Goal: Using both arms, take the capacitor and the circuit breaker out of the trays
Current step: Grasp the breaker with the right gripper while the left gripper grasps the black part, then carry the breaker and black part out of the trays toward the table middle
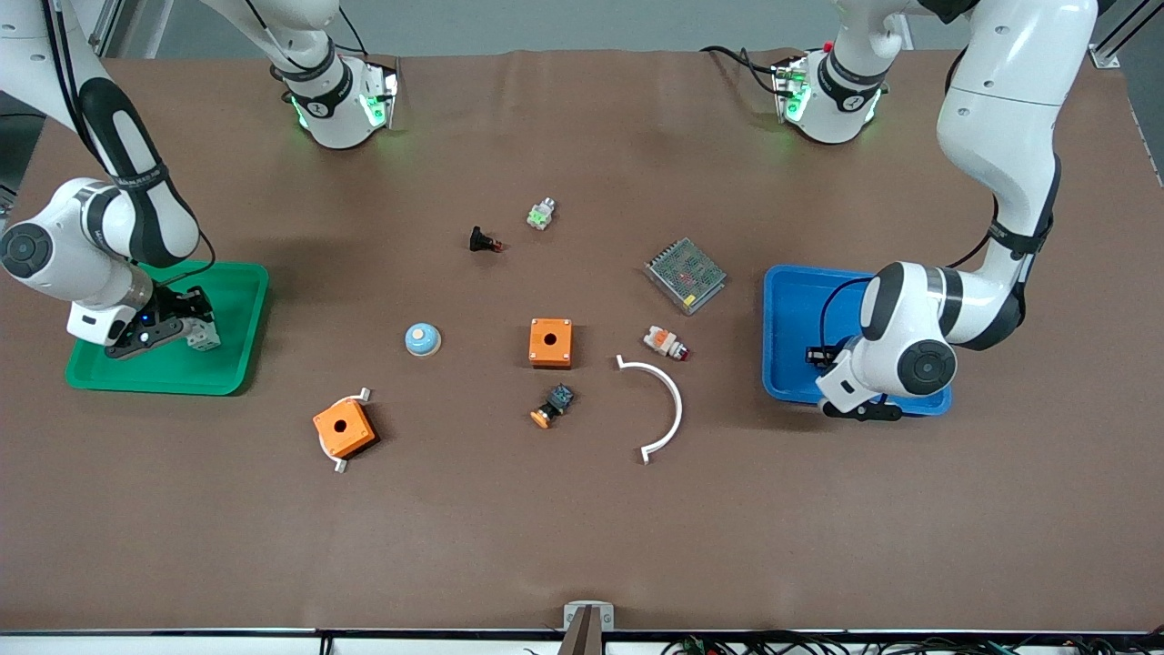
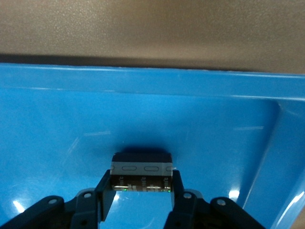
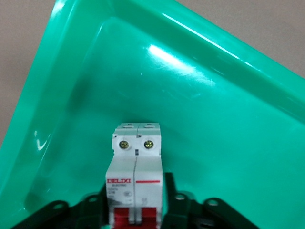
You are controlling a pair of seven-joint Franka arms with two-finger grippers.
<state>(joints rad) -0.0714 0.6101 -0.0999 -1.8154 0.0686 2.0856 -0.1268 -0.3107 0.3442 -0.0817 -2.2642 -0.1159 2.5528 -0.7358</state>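
Observation:
The breaker (image 3: 136,157) is a white-grey block with red levers. It stands between the fingers of my right gripper (image 3: 136,191), low inside the green tray (image 3: 214,119). In the front view the right gripper (image 1: 182,326) and the breaker (image 1: 204,337) are in the green tray (image 1: 227,364) at the right arm's end. The capacitor (image 2: 141,167) is a small dark oblong block. My left gripper (image 2: 141,179) is shut on it, low over the floor of the blue tray (image 2: 214,124). In the front view the left gripper (image 1: 821,356) is over the blue tray (image 1: 791,300), and the capacitor is hidden there.
Between the trays lie two orange boxes (image 1: 550,342) (image 1: 344,428), a white arc (image 1: 668,400), a metal mesh unit (image 1: 686,274), a blue-white dome (image 1: 422,339), an orange-capped black button (image 1: 553,405), a white-and-orange button (image 1: 666,343), a black red-tipped piece (image 1: 483,240) and a small green-white part (image 1: 541,215).

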